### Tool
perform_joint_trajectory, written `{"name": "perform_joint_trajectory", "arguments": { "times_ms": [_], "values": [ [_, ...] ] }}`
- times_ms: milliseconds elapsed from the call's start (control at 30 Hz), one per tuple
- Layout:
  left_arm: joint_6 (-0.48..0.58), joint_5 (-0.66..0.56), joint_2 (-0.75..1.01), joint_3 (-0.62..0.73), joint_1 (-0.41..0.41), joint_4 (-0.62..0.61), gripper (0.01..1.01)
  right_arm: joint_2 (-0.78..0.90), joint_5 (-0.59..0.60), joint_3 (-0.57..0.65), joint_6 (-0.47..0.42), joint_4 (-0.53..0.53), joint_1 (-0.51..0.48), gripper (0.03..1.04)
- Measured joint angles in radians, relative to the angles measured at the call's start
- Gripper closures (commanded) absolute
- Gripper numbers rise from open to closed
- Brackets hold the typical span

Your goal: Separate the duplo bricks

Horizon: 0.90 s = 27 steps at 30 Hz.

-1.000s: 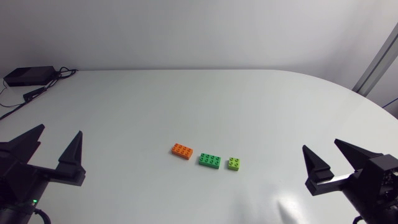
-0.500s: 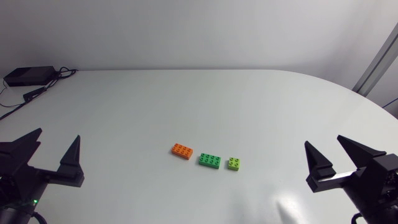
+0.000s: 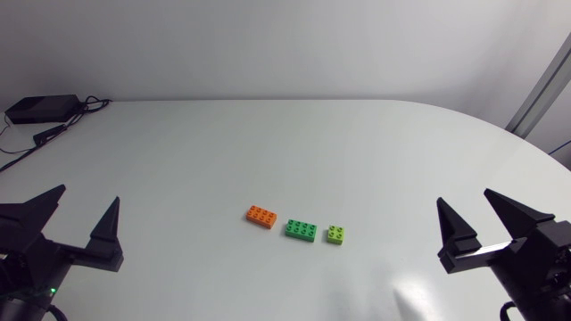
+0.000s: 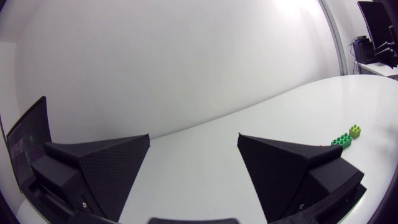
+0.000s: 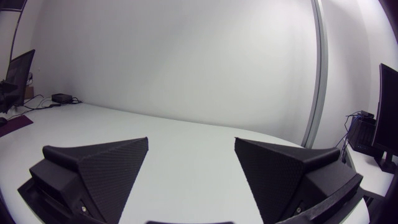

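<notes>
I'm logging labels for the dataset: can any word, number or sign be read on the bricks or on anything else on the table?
No text can be read.
The orange brick, green brick and lime brick show no legible print.
The black box at the table's far corner is too small to show any print.

Bare table point(image 3: 357, 152) lies all round the brick row. Orange brick point(image 3: 261, 216), green brick point(image 3: 302, 230) and lime brick point(image 3: 336, 234) lie flat in a line, a narrow gap between each pair. There is open surface from the left gripper point(image 3: 87, 194) to the orange end and from the right gripper point(image 3: 464, 197) to the lime end. Only clutter: black box point(image 3: 41, 108) and cables point(image 3: 53, 132) at the far-left corner, well apart from the bricks.
</notes>
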Motion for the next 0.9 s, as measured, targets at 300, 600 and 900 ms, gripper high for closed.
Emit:
{"name": "perform_joint_trajectory", "arguments": {
  "times_ms": [300, 600, 900],
  "values": [
    [-0.059, 0.010, 0.000, 0.000, 0.001, -0.015, 0.044, 0.000, 0.000, 0.000, 0.000, 0.000, 0.000, 0.06],
    [-0.100, 0.013, 0.000, 0.000, 0.039, -0.016, 0.044, 0.000, 0.001, -0.002, 0.000, 0.004, -0.006, 0.06],
    [-0.099, 0.013, 0.000, 0.000, 0.039, -0.016, 0.044, 0.000, 0.004, -0.002, 0.000, 0.004, -0.057, 0.06]
  ]
}}
